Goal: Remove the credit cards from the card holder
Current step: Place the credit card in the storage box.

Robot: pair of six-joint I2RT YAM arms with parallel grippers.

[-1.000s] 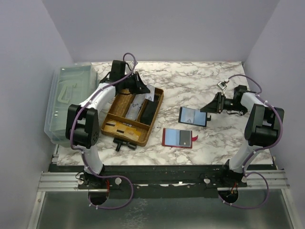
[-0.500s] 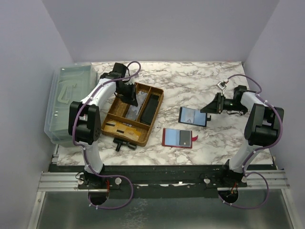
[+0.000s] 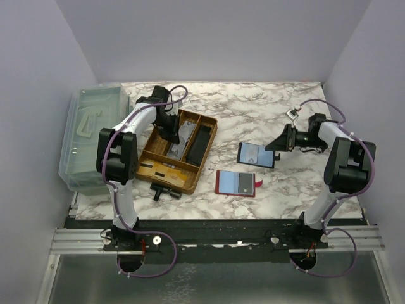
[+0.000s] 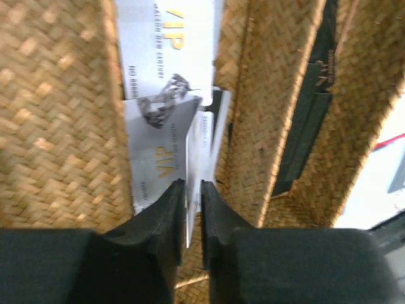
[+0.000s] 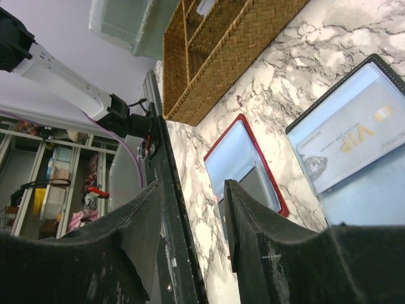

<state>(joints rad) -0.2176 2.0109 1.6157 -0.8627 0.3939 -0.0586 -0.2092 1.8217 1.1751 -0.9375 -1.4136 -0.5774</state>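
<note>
Two grippers: the left gripper (image 4: 193,190) pinches a silver plastic card (image 4: 204,134) above a woven wicker tray (image 4: 57,126); the right gripper (image 5: 193,187) is partly open.

Top view: even, diffuse light from above. Soft, faint shadows beside the woven tray (image 3: 158,177). Marble table (image 3: 278,107) bright, no hard glare.
Left wrist: whole frame soft. Far white credit card (image 4: 168,38) overexposed, fingers (image 4: 152,253) near black.
Right wrist: near fingers (image 5: 278,266) blurred. Clear card holder (image 5: 354,133) sleeve paled by sheen.
</note>
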